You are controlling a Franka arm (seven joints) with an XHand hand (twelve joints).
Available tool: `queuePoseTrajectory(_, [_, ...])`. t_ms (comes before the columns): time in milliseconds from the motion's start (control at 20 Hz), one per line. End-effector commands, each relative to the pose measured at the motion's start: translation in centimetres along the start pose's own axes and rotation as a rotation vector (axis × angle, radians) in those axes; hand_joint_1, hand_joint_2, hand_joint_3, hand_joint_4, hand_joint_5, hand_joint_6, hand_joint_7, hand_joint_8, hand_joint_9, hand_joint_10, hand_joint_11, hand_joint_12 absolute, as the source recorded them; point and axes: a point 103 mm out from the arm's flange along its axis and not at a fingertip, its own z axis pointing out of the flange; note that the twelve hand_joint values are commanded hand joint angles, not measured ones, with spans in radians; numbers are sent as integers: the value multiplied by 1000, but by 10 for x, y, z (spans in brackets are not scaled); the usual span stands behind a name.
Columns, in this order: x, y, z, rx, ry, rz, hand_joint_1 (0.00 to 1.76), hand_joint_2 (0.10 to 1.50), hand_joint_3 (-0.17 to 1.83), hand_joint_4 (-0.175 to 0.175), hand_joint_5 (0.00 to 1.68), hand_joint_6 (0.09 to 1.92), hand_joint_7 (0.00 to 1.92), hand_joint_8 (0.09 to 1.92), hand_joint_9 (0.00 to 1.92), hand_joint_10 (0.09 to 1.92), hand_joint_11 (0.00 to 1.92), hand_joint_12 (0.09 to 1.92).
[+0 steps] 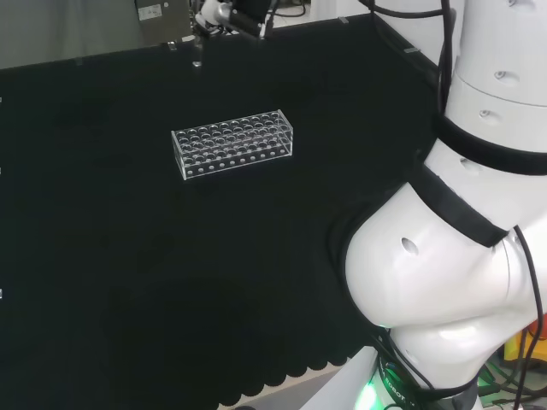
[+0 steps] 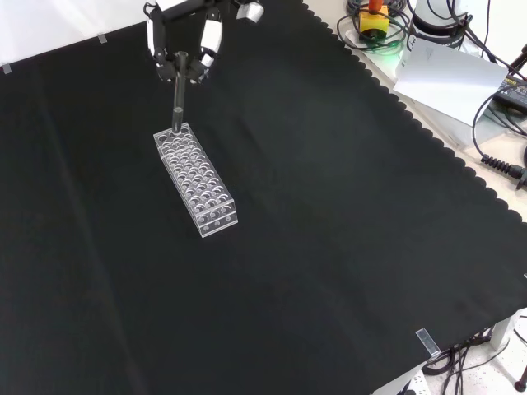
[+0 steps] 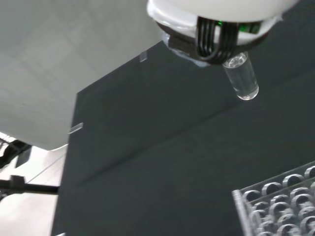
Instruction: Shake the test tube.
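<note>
The black and white robot hand (image 2: 183, 41) is hanging at the far end of the black-clothed worktop (image 2: 329, 230), fingers (image 2: 210, 39) pointing down and pinching the top of a clear glass test tube (image 2: 176, 111). The tube is hanging upright (front view) above the clear plastic rack (image 2: 196, 178), over its upper end.

A black cloth with a scalloped edge (image 2: 346, 247) covers the surface. Pale bench top (image 2: 461, 123) shows beyond that edge in the front view, carrying black cables (image 2: 502, 164) and a sheet of white paper (image 2: 449, 78). The wrist view shows a plain grey wall (image 3: 59, 59) behind the cloth.
</note>
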Motion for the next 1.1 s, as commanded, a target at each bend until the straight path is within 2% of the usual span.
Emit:
queuePoseTrajectory(50, [-74, -6, -33, -54, -113, 141, 1427, 778, 383, -175, 1266, 354, 1369, 730, 1281, 489, 1240, 794])
queuePoseTrajectory(200, [-121, -13, -54, -78, -214, 225, 1427, 778, 384, -175, 1266, 353, 1369, 730, 1281, 489, 1239, 795])
queuePoseTrajectory(350, [-163, -22, -79, -103, -285, 316, 1427, 778, 384, -175, 1266, 353, 1369, 730, 1281, 489, 1239, 795])
queuePoseTrajectory(500, [-196, -29, -103, -134, -332, 393, 1427, 777, 385, -175, 1266, 353, 1369, 730, 1281, 489, 1238, 795])
queuePoseTrajectory(600, [-210, -32, -117, -154, -360, 428, 1427, 777, 385, -175, 1266, 353, 1369, 731, 1282, 489, 1238, 795])
queuePoseTrajectory(800, [-216, -32, -132, -182, -410, 439, 1427, 777, 386, -175, 1266, 353, 1369, 730, 1282, 489, 1238, 795])
queuePoseTrajectory(1100, [-198, -24, -122, -171, -385, 388, 1427, 776, 387, -175, 1266, 353, 1369, 730, 1282, 488, 1238, 795])
